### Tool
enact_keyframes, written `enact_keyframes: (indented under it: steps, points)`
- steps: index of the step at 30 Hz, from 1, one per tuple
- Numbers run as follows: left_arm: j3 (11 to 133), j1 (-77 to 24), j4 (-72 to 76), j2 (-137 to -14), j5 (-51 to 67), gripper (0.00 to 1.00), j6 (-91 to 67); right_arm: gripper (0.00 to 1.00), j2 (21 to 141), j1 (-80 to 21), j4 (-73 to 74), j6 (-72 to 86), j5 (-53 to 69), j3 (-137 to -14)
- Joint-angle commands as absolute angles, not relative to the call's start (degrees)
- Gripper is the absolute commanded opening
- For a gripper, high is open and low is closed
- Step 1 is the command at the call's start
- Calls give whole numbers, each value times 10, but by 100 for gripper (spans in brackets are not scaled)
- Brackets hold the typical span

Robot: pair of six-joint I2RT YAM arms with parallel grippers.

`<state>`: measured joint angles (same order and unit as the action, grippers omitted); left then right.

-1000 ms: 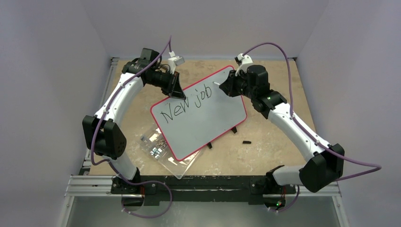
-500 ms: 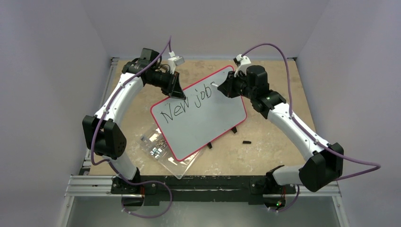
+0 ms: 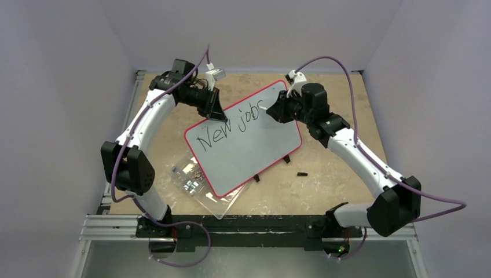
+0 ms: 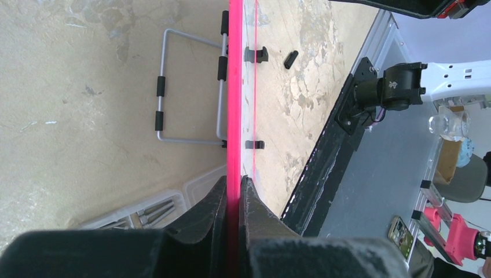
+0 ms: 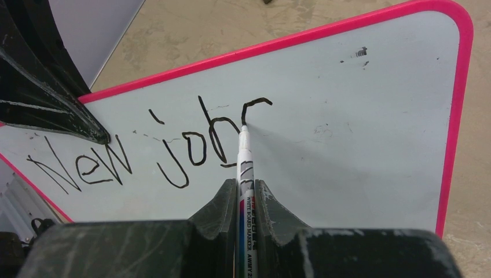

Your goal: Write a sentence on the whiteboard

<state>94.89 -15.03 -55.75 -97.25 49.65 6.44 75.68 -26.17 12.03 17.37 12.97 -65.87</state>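
The whiteboard (image 3: 249,152) stands tilted on the bench (image 3: 339,165), its far-left rim clamped in the left tool (image 4: 234,186). The right tool (image 5: 240,188), clamped on a marker (image 5: 244,152), is forming the "s" of "New jobs". The sentence (image 5: 173,152) looks roughly half done.

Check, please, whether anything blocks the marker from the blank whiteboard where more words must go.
Nothing visible: the whiteboard beside the marker lies clear; the left tool clamps its rim, well aside.
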Motion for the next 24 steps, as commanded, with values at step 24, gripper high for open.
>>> enact_keyframes:
  steps: [24]
  points:
    - [958, -152, -534, -934, 497, 0, 83, 0, 720, -261, 139, 169, 47, -628]
